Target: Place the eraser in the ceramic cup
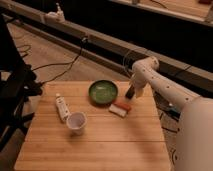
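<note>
The pincer is down by the eraser at the back right of the surface; it does not hold it yet. The ceramic cup stands well apart, so a loose eraser could fall on the way.

One view only, high above the near edge of the pale slatted wooden table, tilted steeply down and facing across it; middling distance, nearly the whole tabletop framed; the white arm enters close at right; the gripper hangs over the far-right part of the tabletop.
</note>
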You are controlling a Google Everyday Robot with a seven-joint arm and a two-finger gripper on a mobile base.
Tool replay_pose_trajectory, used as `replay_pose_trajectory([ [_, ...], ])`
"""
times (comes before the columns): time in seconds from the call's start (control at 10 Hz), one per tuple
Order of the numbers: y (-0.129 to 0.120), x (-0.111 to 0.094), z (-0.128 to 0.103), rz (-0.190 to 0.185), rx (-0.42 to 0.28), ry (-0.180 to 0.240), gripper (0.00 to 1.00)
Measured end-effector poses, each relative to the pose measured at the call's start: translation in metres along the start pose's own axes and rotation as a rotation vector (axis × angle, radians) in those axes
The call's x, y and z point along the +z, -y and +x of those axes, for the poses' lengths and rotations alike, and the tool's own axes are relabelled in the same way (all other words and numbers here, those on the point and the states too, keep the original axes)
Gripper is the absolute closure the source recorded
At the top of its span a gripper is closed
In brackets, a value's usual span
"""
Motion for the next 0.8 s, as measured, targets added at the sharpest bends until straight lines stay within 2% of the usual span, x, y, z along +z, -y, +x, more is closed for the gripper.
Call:
replay_pose_trajectory([
  [0.4,0.004,0.029,-0.005,-0.031,-0.012,0.068,0.35],
  [0.8,0.007,0.05,-0.012,-0.06,-0.037,0.114,0.35],
])
